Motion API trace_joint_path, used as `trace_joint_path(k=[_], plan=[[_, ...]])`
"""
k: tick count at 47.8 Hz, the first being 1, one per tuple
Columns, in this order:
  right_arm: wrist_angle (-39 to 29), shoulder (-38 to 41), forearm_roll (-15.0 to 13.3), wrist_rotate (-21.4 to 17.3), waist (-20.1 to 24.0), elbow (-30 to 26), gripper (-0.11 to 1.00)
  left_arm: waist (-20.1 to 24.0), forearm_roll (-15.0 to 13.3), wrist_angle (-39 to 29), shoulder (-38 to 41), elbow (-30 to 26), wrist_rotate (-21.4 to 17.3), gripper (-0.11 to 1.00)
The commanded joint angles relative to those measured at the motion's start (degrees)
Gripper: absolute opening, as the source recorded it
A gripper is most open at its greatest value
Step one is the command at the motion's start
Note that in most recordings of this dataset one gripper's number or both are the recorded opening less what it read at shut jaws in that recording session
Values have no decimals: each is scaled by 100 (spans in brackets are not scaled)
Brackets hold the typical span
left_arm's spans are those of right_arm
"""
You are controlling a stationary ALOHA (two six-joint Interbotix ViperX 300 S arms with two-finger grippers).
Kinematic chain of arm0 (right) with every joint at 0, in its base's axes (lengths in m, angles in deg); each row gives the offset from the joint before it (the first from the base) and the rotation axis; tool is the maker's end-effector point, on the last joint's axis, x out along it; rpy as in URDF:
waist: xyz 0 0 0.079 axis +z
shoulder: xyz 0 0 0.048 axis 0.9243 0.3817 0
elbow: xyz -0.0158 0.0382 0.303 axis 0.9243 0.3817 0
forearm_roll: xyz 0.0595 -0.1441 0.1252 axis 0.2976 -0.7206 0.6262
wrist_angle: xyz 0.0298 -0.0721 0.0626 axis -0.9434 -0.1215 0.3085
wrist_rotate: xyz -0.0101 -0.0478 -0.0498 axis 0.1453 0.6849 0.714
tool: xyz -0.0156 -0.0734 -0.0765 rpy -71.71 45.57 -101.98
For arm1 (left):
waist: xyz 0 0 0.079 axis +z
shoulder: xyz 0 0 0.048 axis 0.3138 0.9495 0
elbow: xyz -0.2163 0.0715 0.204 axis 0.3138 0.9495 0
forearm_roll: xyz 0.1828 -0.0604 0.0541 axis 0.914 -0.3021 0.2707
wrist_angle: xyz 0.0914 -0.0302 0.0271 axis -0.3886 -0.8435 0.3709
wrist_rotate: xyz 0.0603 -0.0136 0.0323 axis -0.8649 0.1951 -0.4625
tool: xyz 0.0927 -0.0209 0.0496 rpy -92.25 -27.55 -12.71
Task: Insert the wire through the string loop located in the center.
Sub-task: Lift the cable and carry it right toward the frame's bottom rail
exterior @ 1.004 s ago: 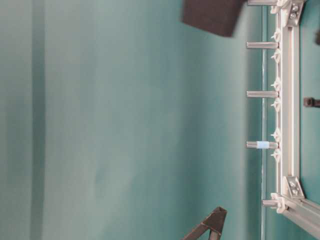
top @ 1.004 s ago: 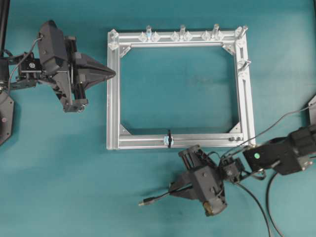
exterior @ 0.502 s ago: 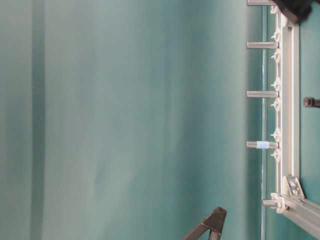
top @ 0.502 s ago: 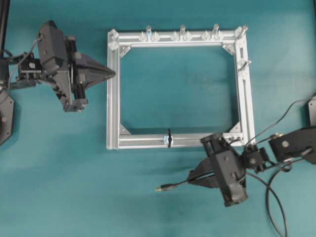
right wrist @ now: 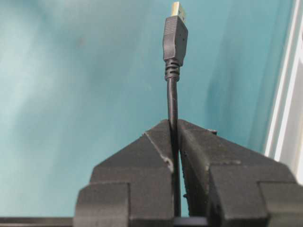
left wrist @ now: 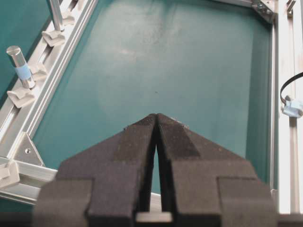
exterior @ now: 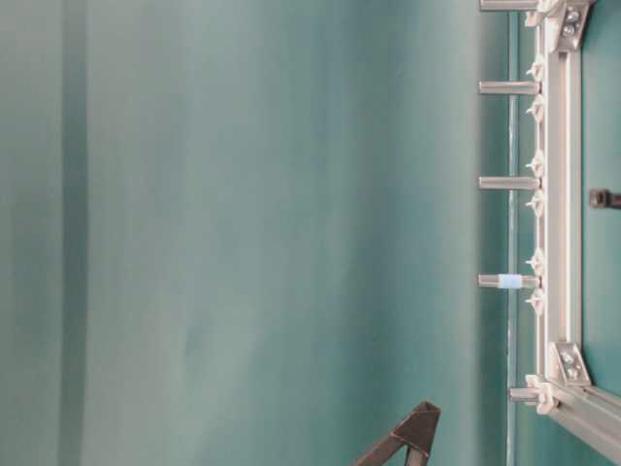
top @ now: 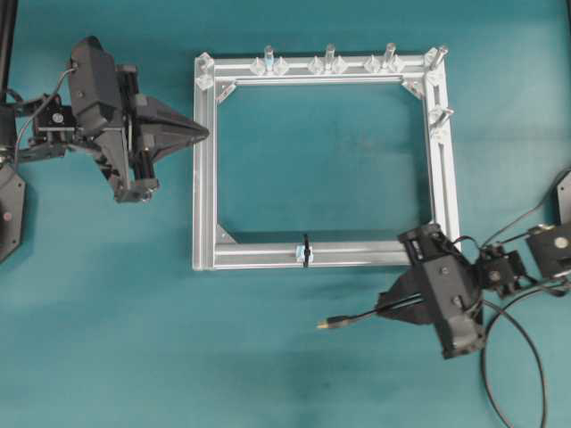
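The wire [top: 357, 317] sits pinched in the right gripper [top: 393, 303], its plug below and right of the string loop [top: 305, 251]; both have shifted rightward since earlier. The empty left gripper [top: 203, 134] stays closed. The table-level view cuts off the loop.

1 wire [top: 357, 316] – 1 string loop [top: 305, 251] – 1 frame [top: 204, 169].

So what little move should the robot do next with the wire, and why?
Probably swing the right gripper up toward the frame, aiming the plug at the string loop. It is shut on the wire, but the plug sits below and right of the loop, pointing left, not at it.
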Motion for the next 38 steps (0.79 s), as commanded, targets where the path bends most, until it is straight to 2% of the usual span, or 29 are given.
trace_joint_path(k=[1,12,28,38], plan=[[-62,-299,18,-9,-97,44,7,-18,0,26,-70,-62,18,1],[-237,-686,18,-9,-316,246,7,-18,9,26,-62,-53,18,1],[-694,-1125,-9,0,-1195,448,7,-9,0,26,-62,-53,18,1],[-712,-1195,-9,-9,-1292,492,7,-9,0,26,-70,-53,18,1]])
